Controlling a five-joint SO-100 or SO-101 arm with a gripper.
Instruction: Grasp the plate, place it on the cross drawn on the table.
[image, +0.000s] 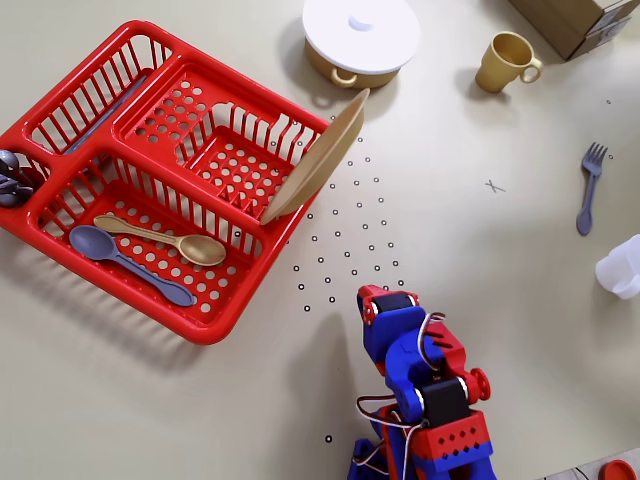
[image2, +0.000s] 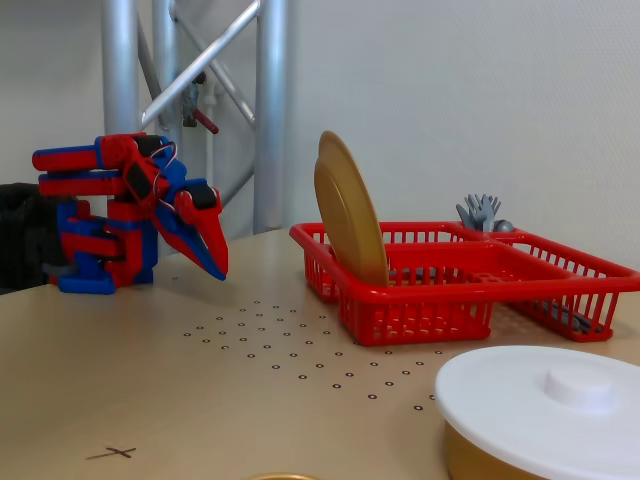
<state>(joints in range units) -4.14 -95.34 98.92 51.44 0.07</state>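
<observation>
The pale tan plate (image: 316, 158) stands on its edge in the right end of the red dish rack (image: 215, 325), leaning on the rack wall; the fixed view shows the plate (image2: 349, 208) upright too. The small grey cross (image: 494, 186) is drawn on the beige table (image: 520, 330) to the right of the dots, and in the fixed view the cross (image2: 112, 453) lies near the front left. My gripper (image: 386, 298) hangs folded beside the dots, well clear of the plate. In the fixed view the gripper (image2: 219, 268) points down, shut and empty.
A white-lidded pot (image: 360, 32) and a yellow mug (image: 506, 62) stand at the back. A grey-blue fork (image: 589, 188) lies right of the cross, with a white object (image: 622, 268) at the right edge. Spoons (image: 160, 240) lie in the rack.
</observation>
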